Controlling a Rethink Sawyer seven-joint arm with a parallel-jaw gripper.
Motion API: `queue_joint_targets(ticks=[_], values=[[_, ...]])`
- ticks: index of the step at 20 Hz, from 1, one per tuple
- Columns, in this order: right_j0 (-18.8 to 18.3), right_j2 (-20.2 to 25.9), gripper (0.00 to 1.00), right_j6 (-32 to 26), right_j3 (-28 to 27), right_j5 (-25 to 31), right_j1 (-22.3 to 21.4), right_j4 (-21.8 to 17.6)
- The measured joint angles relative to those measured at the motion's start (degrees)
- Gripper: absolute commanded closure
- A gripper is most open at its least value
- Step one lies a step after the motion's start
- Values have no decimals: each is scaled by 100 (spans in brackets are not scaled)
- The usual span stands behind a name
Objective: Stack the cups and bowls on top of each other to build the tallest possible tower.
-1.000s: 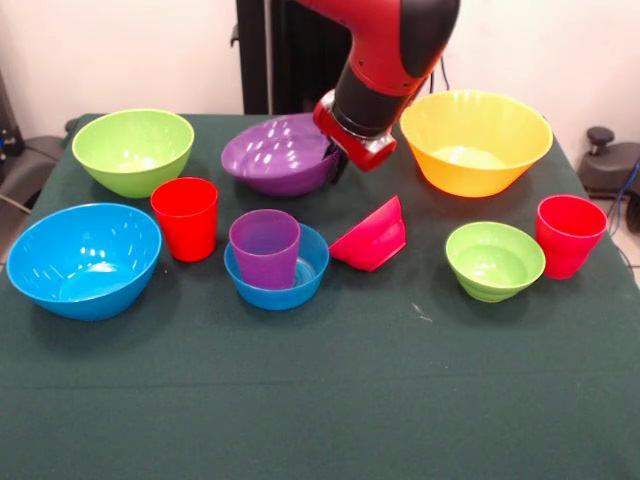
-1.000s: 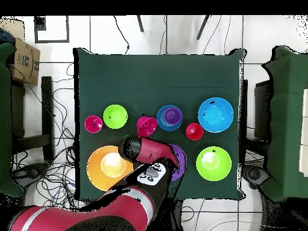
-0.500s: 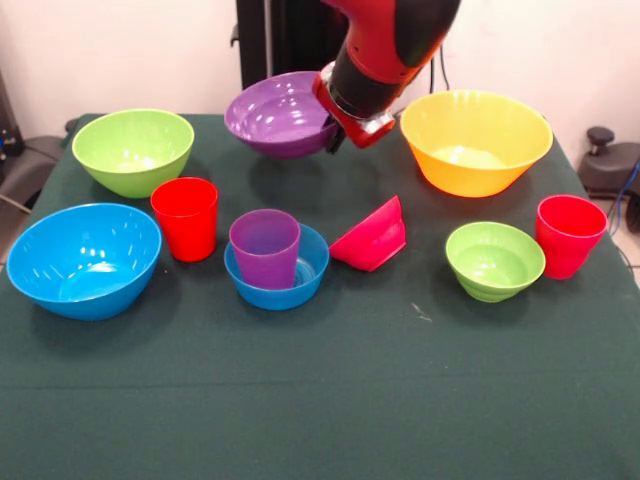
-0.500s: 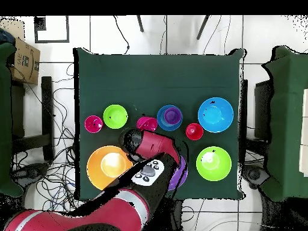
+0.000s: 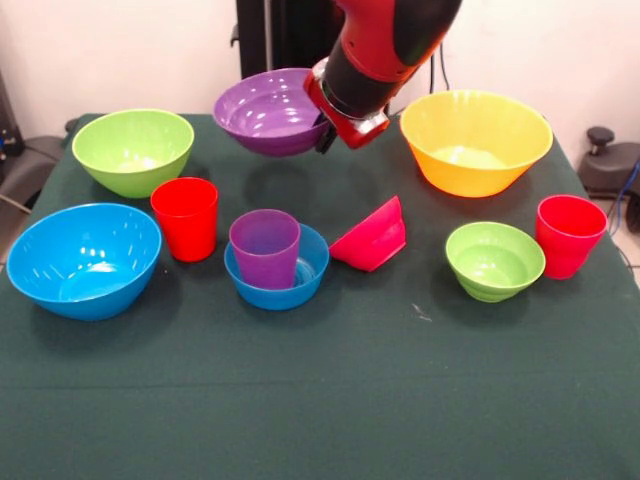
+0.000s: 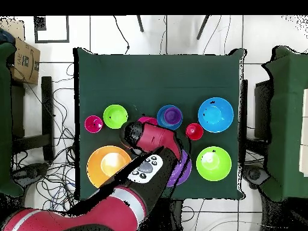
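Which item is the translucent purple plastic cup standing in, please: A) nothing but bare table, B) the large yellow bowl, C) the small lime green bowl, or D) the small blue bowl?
D: the translucent purple plastic cup stands upright inside the small blue plastic bowl, whose rim rings its base.

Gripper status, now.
Gripper: shut on the rim of the purple bowl, holding it lifted above the table.
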Motion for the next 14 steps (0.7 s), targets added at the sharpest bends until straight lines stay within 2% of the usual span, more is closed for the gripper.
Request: queue_joint_targets(ticks=[5, 14], values=[[0, -118, 100, 0, -253, 182, 89, -1], [1, -314, 100, 0, -836, 1250, 103, -2]])
